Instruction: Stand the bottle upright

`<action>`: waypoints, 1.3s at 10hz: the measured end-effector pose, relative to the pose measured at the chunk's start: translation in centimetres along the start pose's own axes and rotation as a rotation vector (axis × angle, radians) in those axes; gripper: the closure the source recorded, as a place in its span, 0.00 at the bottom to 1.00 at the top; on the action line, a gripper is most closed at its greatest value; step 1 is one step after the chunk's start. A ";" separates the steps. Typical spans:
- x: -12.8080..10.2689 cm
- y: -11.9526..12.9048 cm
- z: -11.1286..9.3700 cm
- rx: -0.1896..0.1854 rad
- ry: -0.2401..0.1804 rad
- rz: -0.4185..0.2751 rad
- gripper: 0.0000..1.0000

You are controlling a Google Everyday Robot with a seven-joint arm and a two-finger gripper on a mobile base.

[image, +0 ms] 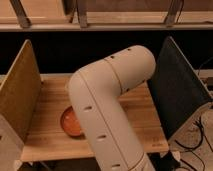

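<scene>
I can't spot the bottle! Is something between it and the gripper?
Cannot tell. The robot's big arm covers the middle of the table, and neither the bottle nor the gripper shows; both are probably behind it. Only an orange bowl peeks out at the arm's left.

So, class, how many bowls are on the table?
1: the orange bowl, left of centre, partly behind the arm. The arm may hide others; the tool is out of view.

Cream arm (105, 100) with dark slots! Left of it, an orange bowl (69, 122) lay on the pale, plank-striped table (47, 107), beside a tan panel (17, 95); right of it stood a charcoal speckled panel (176, 95).
</scene>
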 end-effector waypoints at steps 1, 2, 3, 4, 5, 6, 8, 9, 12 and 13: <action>0.5 -0.1 -0.6 -0.005 0.030 -0.014 0.99; 1.2 0.0 -1.4 -0.011 0.073 -0.029 1.00; 2.2 -0.1 -2.8 -0.012 0.139 -0.052 1.00; 3.1 -0.6 -4.6 0.001 0.216 -0.079 1.00; 3.6 -1.1 -6.4 0.016 0.288 -0.109 1.00; 4.0 -1.8 -8.4 0.031 0.366 -0.147 1.00; 3.9 -2.8 -11.3 0.038 0.488 -0.227 1.00; 3.6 -2.9 -11.9 0.033 0.519 -0.257 1.00; 2.7 -2.4 -12.7 0.005 0.587 -0.334 1.00; 2.6 -2.2 -12.7 0.003 0.588 -0.336 1.00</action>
